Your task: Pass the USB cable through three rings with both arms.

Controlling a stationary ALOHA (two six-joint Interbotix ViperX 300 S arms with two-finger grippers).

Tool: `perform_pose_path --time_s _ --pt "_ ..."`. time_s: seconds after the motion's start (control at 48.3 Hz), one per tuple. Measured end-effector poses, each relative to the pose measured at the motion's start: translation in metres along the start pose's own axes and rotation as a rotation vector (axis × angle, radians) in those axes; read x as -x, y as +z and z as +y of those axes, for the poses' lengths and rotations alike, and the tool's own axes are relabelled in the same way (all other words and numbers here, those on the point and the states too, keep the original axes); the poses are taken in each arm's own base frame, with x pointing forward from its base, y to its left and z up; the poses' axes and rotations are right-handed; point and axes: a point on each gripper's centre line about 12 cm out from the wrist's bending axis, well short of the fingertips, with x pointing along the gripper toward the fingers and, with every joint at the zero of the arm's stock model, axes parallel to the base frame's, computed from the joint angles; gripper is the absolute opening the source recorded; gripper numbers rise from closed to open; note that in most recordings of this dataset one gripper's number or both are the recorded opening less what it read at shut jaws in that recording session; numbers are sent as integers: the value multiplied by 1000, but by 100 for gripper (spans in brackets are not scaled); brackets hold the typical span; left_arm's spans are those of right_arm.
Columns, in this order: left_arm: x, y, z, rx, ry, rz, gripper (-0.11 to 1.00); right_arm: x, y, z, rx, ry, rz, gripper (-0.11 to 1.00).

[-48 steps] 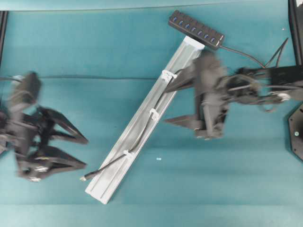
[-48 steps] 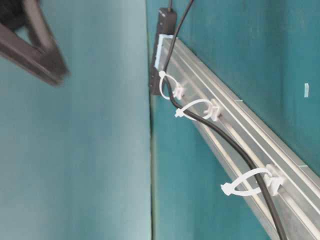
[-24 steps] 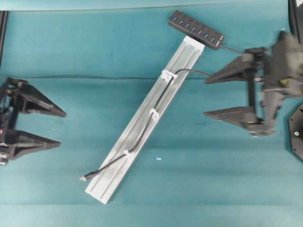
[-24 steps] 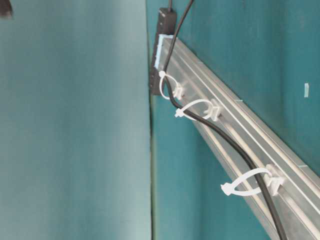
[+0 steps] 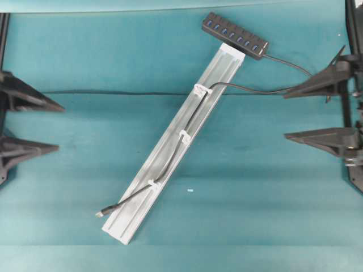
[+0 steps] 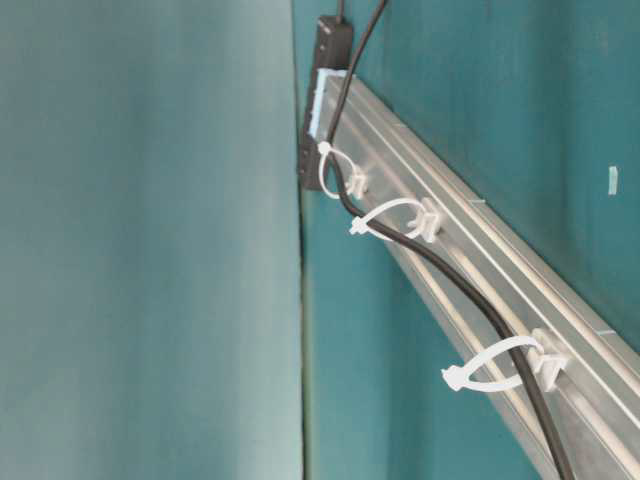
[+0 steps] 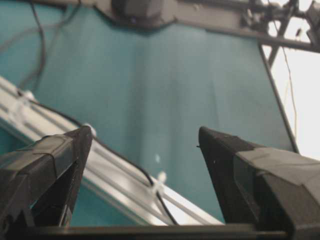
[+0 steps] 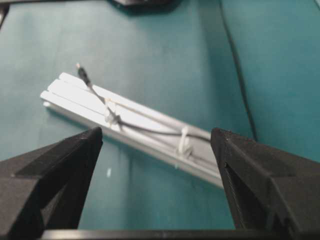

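The black USB cable (image 5: pixel 187 122) lies along the silver rail (image 5: pixel 142 212) and runs through all three white rings, the upper (image 5: pixel 201 89), the middle (image 5: pixel 185 136) and the lower (image 5: pixel 153 184). Its metal plug (image 5: pixel 100 214) sticks out past the lowest ring, also seen in the right wrist view (image 8: pixel 80 70). The table-level view shows the cable (image 6: pixel 440 265) inside the loops (image 6: pixel 385 215). My left gripper (image 5: pixel 59 128) is open and empty at the left edge. My right gripper (image 5: pixel 286 116) is open and empty at the right, just below the cable's slack.
The black hub bar (image 5: pixel 235 35) with blue sockets lies at the rail's top end, and its own cord runs off to the right. A small white speck (image 5: pixel 190 190) lies on the teal cloth right of the rail. A dark mount (image 5: pixel 357 164) stands at the right edge.
Both arms have drawn back from the rail, the left to the left edge and the right to the right edge, jaws open. The cable stays threaded and has not moved.
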Motion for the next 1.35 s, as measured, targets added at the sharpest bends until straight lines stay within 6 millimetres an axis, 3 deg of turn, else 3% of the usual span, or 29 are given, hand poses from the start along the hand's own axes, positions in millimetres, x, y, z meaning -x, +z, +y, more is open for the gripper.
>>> perform_pose_path --time_s 0.435,1.347 --pt "13 9 1 -29 3 -58 93 4 -15 1 0 5 44 89" --pt "13 9 1 -31 3 -59 93 6 -15 1 1 6 35 89"
